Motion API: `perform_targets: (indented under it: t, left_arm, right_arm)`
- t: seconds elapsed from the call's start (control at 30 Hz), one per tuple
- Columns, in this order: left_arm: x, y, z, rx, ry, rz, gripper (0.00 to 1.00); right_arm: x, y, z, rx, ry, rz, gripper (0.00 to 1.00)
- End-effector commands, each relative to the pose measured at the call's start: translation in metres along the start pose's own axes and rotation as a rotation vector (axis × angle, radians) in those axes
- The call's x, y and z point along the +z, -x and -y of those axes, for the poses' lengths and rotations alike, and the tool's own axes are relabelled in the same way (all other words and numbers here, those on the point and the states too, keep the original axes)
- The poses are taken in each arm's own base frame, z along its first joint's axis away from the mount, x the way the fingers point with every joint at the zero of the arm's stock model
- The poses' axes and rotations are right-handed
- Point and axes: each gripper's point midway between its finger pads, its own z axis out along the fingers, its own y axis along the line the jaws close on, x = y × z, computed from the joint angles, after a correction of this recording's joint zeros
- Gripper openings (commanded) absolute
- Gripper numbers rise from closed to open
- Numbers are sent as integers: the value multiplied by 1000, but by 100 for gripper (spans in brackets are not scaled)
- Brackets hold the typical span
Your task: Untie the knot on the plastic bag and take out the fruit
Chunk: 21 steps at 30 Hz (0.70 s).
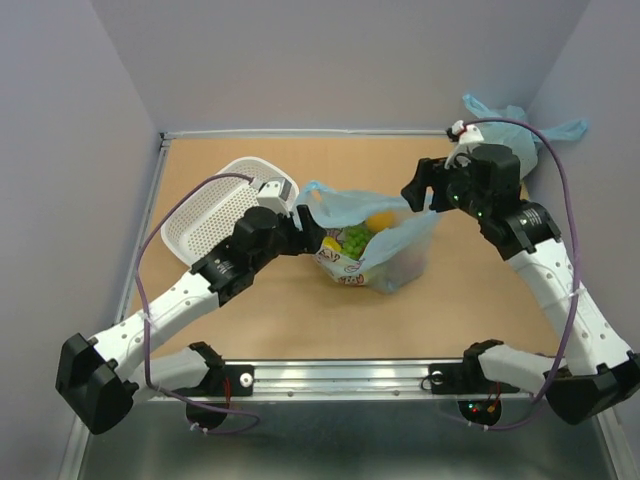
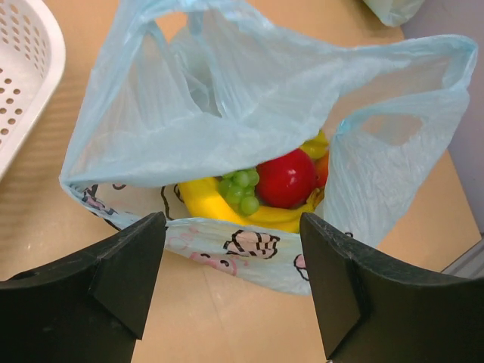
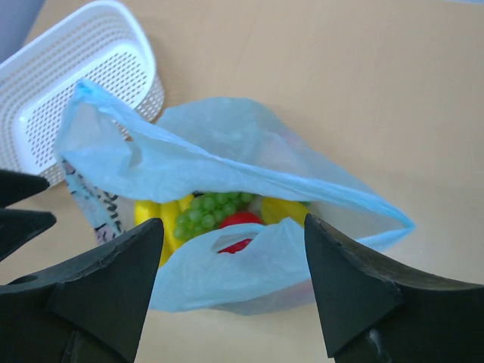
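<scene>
Tan table [image 1: 300, 320] under me, and at its middle the plastic bag [image 1: 400, 262] sits with its mouth gaping and its two handle strips flopped apart, the white basket [image 1: 215, 215] just off to its left and a plain blue bag [image 1: 500, 112] well away at the far right corner. My left gripper [image 2: 231, 234] is spread wide just beside the bag's left edge, my right gripper [image 3: 233, 225] spread wide over its right side, neither pinching anything. Down inside: yellow banana bunch [image 2: 208, 198], red apple [image 2: 286, 178], green grapes [image 2: 240, 189] nestled between them.
</scene>
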Motion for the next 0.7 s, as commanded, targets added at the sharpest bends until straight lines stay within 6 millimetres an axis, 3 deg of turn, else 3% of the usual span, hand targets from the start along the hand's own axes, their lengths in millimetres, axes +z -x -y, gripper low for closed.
perform_targets:
  t: [0.0,0.03,0.13,0.23,0.3,0.43,0.53,0.67]
  left_arm:
    - [-21,14,1,92,6,13,82]
    - [-25,15,-2,108,21,17,81]
    - [-34,29,9,165,-19,55,76]
    - [-31,38,38,213,-121,57,66]
    - [-22,32,68,240,-230,13,61]
    - [1,8,96,257,-314,-72,59]
    - [26,-5,102,252,-323,-97,56]
    - [67,-28,90,219,-247,-154,54]
  right_arm:
    - [4,-15,-39,-91,120,-87,80]
    - [11,-28,-54,-114,147,-127,79]
    - [29,-56,-75,-148,154,-207,79]
    - [43,-75,-79,-180,90,-244,79]
    - [52,-86,-70,-180,4,-257,78]
    - [56,-103,-52,-156,-89,-275,77]
    - [59,-123,-44,-143,-116,-314,76]
    - [59,-152,-30,-97,-179,-357,74]
